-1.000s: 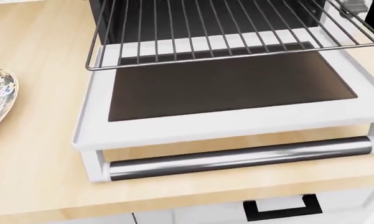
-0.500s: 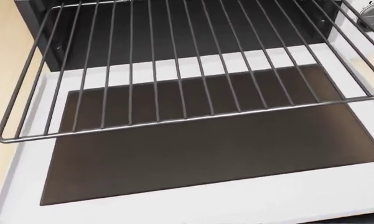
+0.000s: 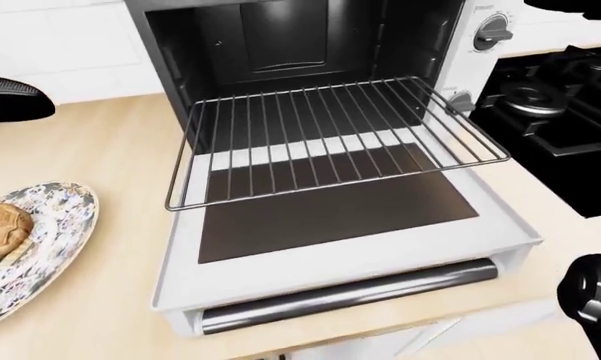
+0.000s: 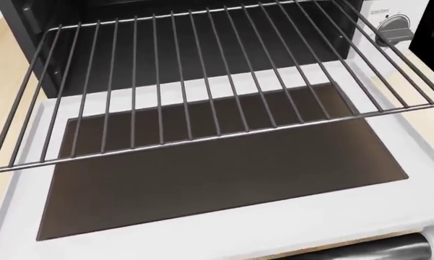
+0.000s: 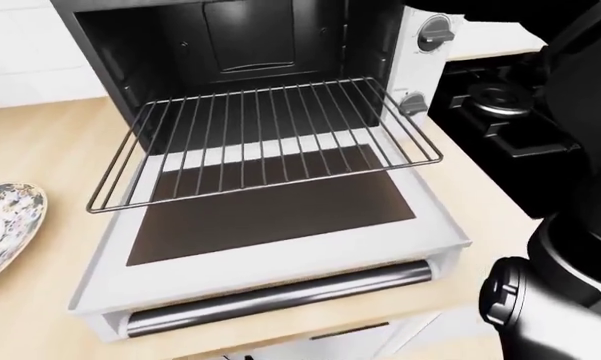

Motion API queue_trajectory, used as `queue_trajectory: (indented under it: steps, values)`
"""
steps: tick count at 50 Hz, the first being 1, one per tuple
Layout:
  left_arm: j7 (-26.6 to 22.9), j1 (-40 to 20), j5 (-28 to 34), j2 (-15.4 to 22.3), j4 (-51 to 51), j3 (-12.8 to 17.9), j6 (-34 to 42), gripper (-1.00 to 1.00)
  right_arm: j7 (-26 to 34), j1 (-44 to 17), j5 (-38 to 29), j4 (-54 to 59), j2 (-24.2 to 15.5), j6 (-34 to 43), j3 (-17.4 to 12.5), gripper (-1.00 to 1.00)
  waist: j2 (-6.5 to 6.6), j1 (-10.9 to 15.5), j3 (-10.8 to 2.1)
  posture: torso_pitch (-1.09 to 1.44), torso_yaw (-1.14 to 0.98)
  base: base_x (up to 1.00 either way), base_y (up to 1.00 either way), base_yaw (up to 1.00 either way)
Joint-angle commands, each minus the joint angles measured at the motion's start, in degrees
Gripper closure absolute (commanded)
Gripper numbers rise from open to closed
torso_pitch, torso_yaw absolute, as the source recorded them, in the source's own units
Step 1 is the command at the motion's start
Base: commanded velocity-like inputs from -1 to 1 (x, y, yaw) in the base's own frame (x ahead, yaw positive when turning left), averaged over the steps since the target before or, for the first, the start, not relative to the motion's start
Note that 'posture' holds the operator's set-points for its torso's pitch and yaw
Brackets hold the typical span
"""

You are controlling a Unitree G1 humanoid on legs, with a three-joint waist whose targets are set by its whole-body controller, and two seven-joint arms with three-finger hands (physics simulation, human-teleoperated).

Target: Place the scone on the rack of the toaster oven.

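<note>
The scone (image 3: pixel 2 231) lies on a patterned plate (image 3: pixel 55 225) at the left edge of the left-eye view. The white toaster oven (image 3: pixel 460 56) stands open with its door (image 3: pixel 370 251) folded down flat. Its wire rack (image 3: pixel 330 139) is pulled out over the door and bare; it fills the head view as the rack (image 4: pixel 202 81). A black shape at the left edge, likely my left hand (image 3: pixel 10 97), hovers above the counter, well above the plate. My right arm (image 5: pixel 570 285) rises along the right edge; its fingers do not show.
A black stove (image 3: pixel 560 112) sits right of the oven. Two oven knobs (image 3: pixel 492 31) face out on its right panel. The light wooden counter (image 3: pixel 110 150) runs to the left, with a drawer handle (image 5: pixel 350 330) below its edge.
The head camera has moved in and tilted up: the plate and most of the door's handle have left its picture, and the rack now fills it. The rack stays bare.
</note>
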Motion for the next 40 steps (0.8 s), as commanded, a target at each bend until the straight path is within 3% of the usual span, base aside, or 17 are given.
queue_trajectory:
  steps: [1, 3, 6, 9, 12, 16, 18, 22, 24, 30, 32, 34, 36, 40]
  values:
    - [-2.28, -0.79, 2.02, 3.3, 1.18, 1.16, -2.17, -1.0, 0.07, -1.78, -0.26, -0.64, -0.64, -1.75, -0.47, -1.0, 0.06, 0.08, -1.22, 0.0, 0.0, 0.0, 0.0, 0.0]
    - [-5.61, -2.18, 3.13, 7.08, 5.43, 0.65, -2.93, -1.0, 0.04, -2.01, -0.19, -0.47, -0.76, -1.65, -0.57, -1.0, 0.1, -0.02, -1.16, 0.0, 0.0, 0.0, 0.0, 0.0]
    - [-13.62, -3.9, 6.52, 16.94, 14.99, -3.43, -7.95, -1.0, -0.18, -2.29, 0.18, -0.4, -0.94, -1.44, -0.73, -1.0, 0.23, -0.05, -1.21, 0.0, 0.0, 0.0, 0.0, 0.0]
    - [-23.24, 1.01, 9.26, 31.47, 22.78, -5.48, -16.97, -1.0, -0.26, -2.25, 0.23, -0.32, -0.95, -1.58, -0.62, -1.0, 0.33, -0.16, -1.26, 0.0, 0.0, 0.0, 0.0, 0.0]
    - [-30.37, 12.18, 8.06, 40.51, 31.16, -1.92, -22.39, -1.0, -0.37, -2.15, 0.3, -0.43, -0.85, -1.64, -0.52, -1.0, 0.35, -0.2, -1.15, 0.0, 0.0, 0.0, 0.0, 0.0]
    - [-40.41, 23.47, 11.58, 46.95, 41.41, 1.98, -27.74, -1.0, -0.34, -1.94, 0.34, -0.56, -0.83, -1.73, -0.59, -1.0, 0.68, 0.21, -1.31, 0.0, 0.0, 0.0, 0.0, 0.0]
    - [-44.34, 26.72, 15.66, 47.52, 43.81, 1.8, -30.38, -1.0, -0.45, -2.06, 0.58, -0.52, -0.96, -1.57, -0.75, -1.0, 0.86, 0.45, -1.44, 0.0, 0.0, 0.0, 0.0, 0.0]
    - [-49.61, 27.74, 26.98, 45.01, 40.89, 0.21, -35.74, -1.0, -0.58, -1.9, 0.71, -0.75, -0.91, -1.57, -0.68, -1.0, 1.1, 0.5, -1.66, 0.0, 0.0, 0.0, 0.0, 0.0]
    - [-54.2, 26.66, 35.05, 43.37, 38.36, -0.77, -37.68, -1.0, -0.61, -1.89, 0.76, -0.67, -0.97, -1.64, -0.76, -1.0, 1.11, 0.44, -1.81, 0.0, 0.0, 0.0, 0.0, 0.0]
    - [-65.59, 22.66, 45.2, 39.99, 36.17, -0.31, -39.25, -1.0, -0.81, -1.8, 1.0, -0.82, -0.88, -1.7, -0.66, -1.0, 0.44, 0.45, -1.95, 0.0, 0.0, 0.0, 0.0, 0.0]
    - [-69.71, 21.72, 52.19, 37.38, 35.72, -1.52, -44.47, -1.0, -0.94, -1.6, 1.09, -1.14, -0.76, -1.68, -0.62, -1.0, 0.07, 0.52, -1.97, 0.0, 0.0, 0.0, 0.0, 0.0]
    - [-68.11, 21.59, 52.85, 36.96, 37.2, -4.81, -47.38, -1.0, -0.79, -1.51, 1.01, -1.15, -0.72, -1.83, -0.53, -1.0, -0.21, 0.68, -2.12, 0.0, 0.0, 0.0, 0.0, 0.0]
    - [-68.24, 21.28, 52.28, 38.02, 38.58, -6.13, -49.29, -1.0, -0.77, -1.53, 0.93, -1.12, -0.77, -1.78, -0.51, -1.0, -0.34, 0.94, -2.5, 0.0, 0.0, 0.0, 0.0, 0.0]
    - [-69.36, 21.99, 51.15, 39.51, 39.03, -5.61, -50.04, -1.0, -0.74, -1.71, 0.82, -1.0, -0.76, -1.72, -0.49, -1.0, -0.65, 1.36, -3.01, 0.0, 0.0, 0.0, 0.0, 0.0]
